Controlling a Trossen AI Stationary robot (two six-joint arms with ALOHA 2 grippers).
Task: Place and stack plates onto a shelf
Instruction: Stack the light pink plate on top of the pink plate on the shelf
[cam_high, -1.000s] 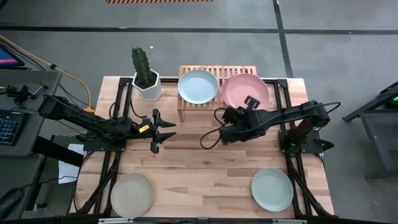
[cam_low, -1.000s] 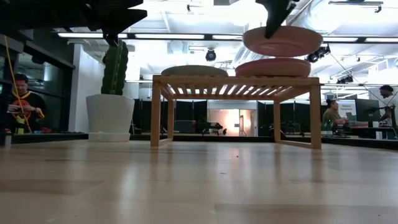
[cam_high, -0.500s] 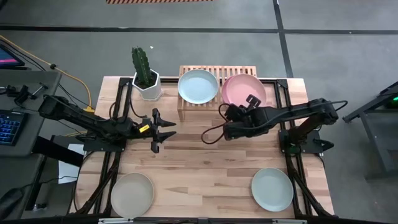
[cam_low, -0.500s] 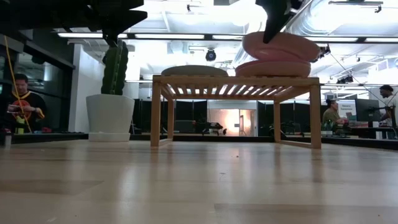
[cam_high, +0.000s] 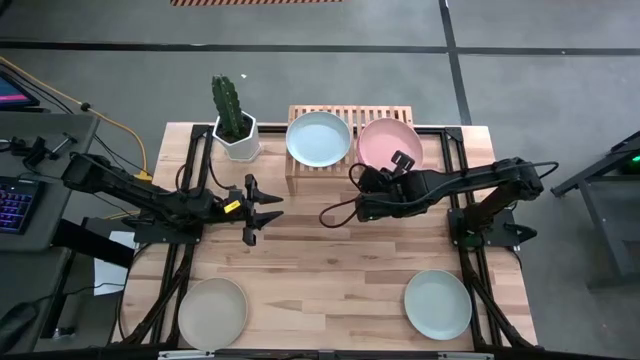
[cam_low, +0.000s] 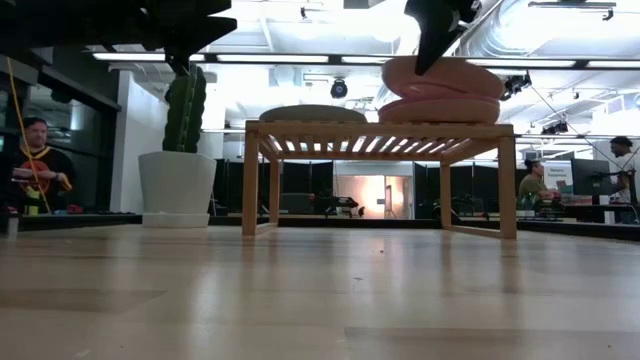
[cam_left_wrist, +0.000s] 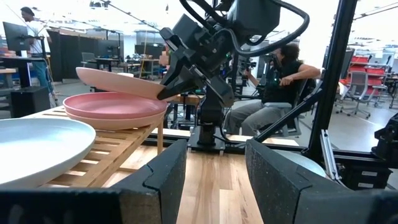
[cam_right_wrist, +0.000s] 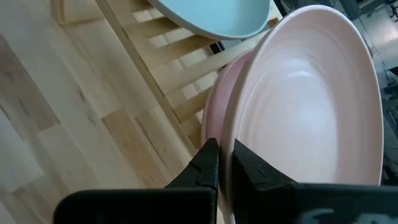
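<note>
The light wood shelf stands at the table's far edge. A pale blue plate lies on its left half and a pink plate on its right half. My right gripper is shut on a second pink plate, held just over the first one. My left gripper hovers open and empty over the table's middle left, pointing to the right. A beige plate and a pale green plate lie flat on the table near its front edge. My right gripper pinches the top pink plate's rim on its near side, one finger under the rim and one on the inner face. The fingers slant down from the table's near side. The plate is slightly tilted, and its near part lies on the lower pink plate.
A white hexagonal pot with a cactus stands left of the shelf. Bare tabletop lies between the shelf and the two front plates. People sit in the room beyond the table.
My right gripper has gone down and a little toward the far edge with the pink plate. The plate hung clear above the lower pink plate a second ago. It has tipped and come down onto it.
</note>
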